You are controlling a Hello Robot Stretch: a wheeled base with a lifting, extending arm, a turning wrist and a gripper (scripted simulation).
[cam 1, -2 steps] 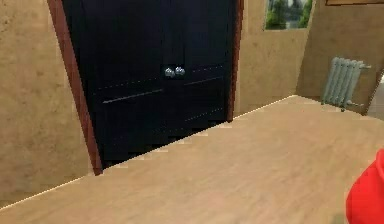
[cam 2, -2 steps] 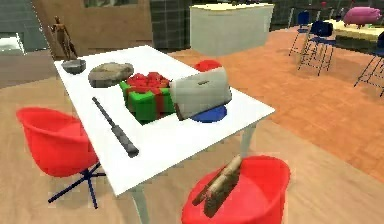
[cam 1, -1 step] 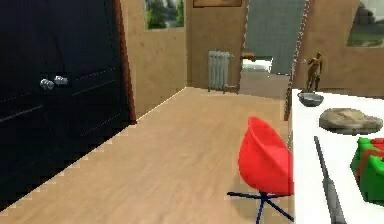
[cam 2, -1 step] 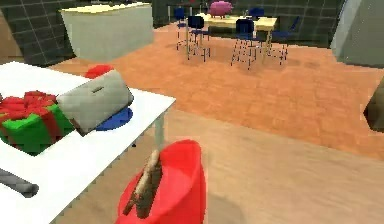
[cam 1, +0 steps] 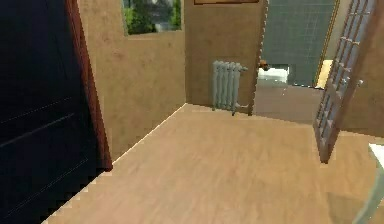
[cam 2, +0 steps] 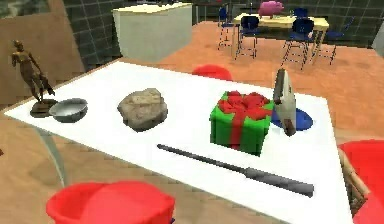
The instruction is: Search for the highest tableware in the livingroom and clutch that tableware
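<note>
A white table [cam 2: 110, 85] spans the arm side view. A grey bowl [cam 2: 68, 110] sits near its left end, next to a brown figure statue [cam 2: 32, 75]. At the right side lies a blue plate [cam 2: 300, 121], and a tall grey-white object [cam 2: 284, 98] stands upright at it. Between bowl and plate are a beige lumpy loaf-like thing [cam 2: 143, 108] and a green gift box with a red ribbon [cam 2: 242, 122]. A long dark rod [cam 2: 235, 170] lies along the table's near edge.
Red chairs [cam 2: 110, 203] [cam 2: 365, 165] ring the table. Farther out stand a white counter [cam 2: 152, 28] and blue chairs [cam 2: 297, 30] at a table with a pink thing [cam 2: 270, 8]. Ahead are a dark door [cam 1: 40, 100], a radiator [cam 1: 228, 85], a doorway [cam 1: 290, 70] and a glass-paned door [cam 1: 345, 85].
</note>
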